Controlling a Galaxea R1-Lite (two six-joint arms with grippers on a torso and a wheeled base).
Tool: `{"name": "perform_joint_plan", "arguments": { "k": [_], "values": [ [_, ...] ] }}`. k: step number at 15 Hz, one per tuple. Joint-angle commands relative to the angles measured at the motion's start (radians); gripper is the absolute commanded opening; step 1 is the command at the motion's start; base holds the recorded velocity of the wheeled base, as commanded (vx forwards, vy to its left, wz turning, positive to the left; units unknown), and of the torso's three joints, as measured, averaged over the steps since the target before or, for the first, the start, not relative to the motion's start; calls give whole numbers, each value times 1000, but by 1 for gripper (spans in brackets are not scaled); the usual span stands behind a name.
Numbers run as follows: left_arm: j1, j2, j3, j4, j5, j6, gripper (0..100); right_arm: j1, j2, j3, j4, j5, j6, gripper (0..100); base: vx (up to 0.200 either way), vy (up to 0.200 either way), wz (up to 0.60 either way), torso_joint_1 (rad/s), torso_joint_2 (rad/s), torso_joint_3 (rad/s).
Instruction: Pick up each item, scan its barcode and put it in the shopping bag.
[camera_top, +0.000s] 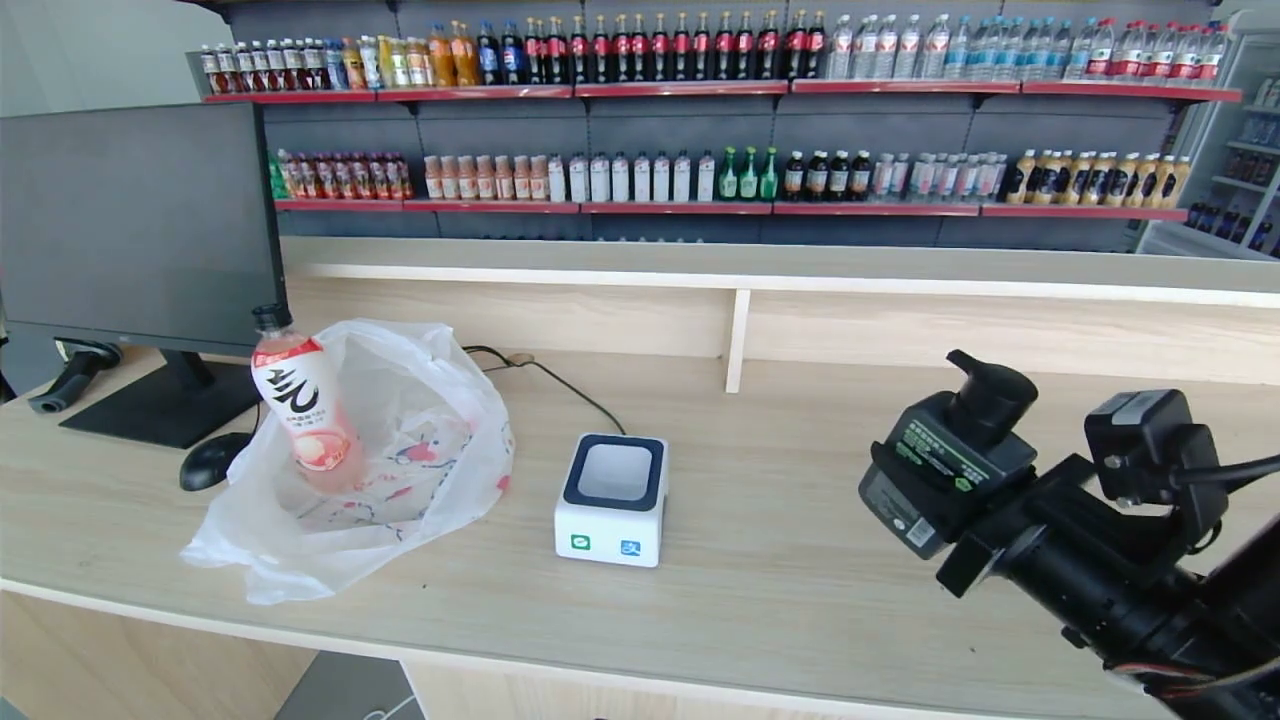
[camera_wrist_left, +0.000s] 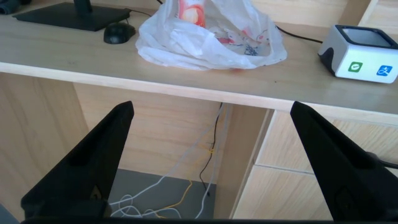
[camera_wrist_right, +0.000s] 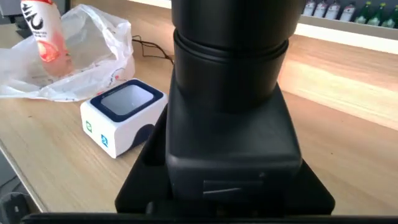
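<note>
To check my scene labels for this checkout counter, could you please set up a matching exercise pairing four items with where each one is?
Things:
1. pink drink bottle
2. black bottle
3. scanner
4. computer mouse

Places:
A. gripped by the right end effector
B. on the counter beside the monitor stand
C. standing inside the shopping bag
D. on the counter, just right of the shopping bag

Pairs: 1-C, 2-A, 3-D, 4-B
</note>
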Motion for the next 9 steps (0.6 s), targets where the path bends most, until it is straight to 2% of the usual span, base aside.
{"name": "perform_joint_plan", "arguments": {
  "k": [1, 2, 6, 9],
  "values": [
    [0, 0, 0, 0, 0, 0, 100, -82, -50, 3, -2, -30, -6, 0, 0, 0, 0, 0, 0, 0],
    [0, 0, 0, 0, 0, 0, 100, -109, -51, -16, -2, -30, -6, 0, 0, 0, 0, 0, 0, 0],
    [0, 0, 0, 0, 0, 1, 100, -120, -40, -62, -2, -31, 2, 0, 0, 0, 0, 0, 0, 0],
    [0, 0, 0, 0, 0, 1, 100, -126, -60, -53, -2, -31, 22, 0, -200, 0, 0, -1, 1, 2]
  ]
}}
